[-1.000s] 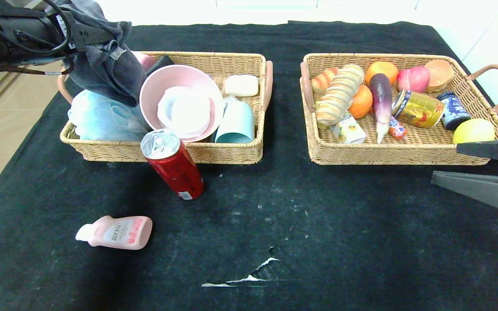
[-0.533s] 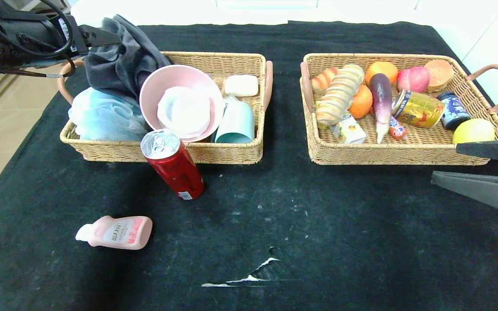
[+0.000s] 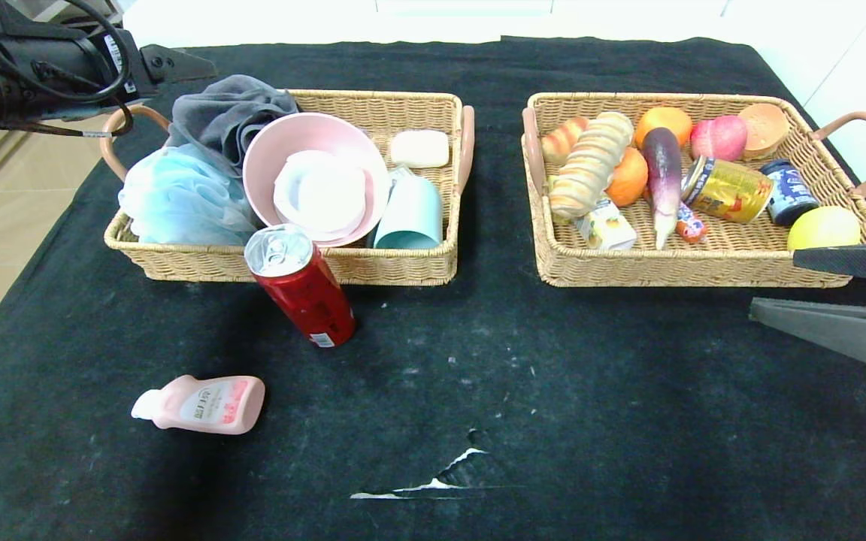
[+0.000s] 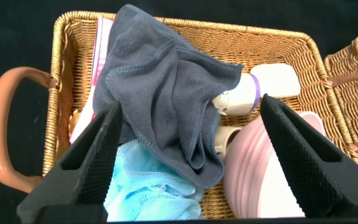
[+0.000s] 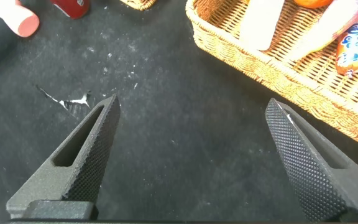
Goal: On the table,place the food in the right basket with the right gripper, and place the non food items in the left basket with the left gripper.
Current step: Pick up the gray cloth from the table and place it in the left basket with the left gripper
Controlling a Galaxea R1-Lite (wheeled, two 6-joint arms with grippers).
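Note:
A grey cloth (image 3: 226, 116) lies in the back left corner of the left basket (image 3: 403, 267), over a blue bath puff (image 3: 177, 199); it also shows in the left wrist view (image 4: 166, 99). My left gripper (image 3: 192, 68) is open and empty just above it, jaws wide apart (image 4: 191, 118). A red can (image 3: 299, 285) stands on the table in front of the left basket. A pink bottle (image 3: 204, 404) lies at the front left. The right basket (image 3: 688, 267) holds several food items. My right gripper (image 3: 779, 289) is open and empty at the right edge (image 5: 191, 112).
The left basket also holds a pink bowl (image 3: 313, 176), a teal cup (image 3: 410, 214) and a white soap bar (image 3: 419, 148). A torn white patch (image 3: 433, 481) marks the black tablecloth at front centre.
The grey cloth has dropped out of my left gripper into the left basket. The gripper has opened and drawn slightly up and back. The right arm has not moved.

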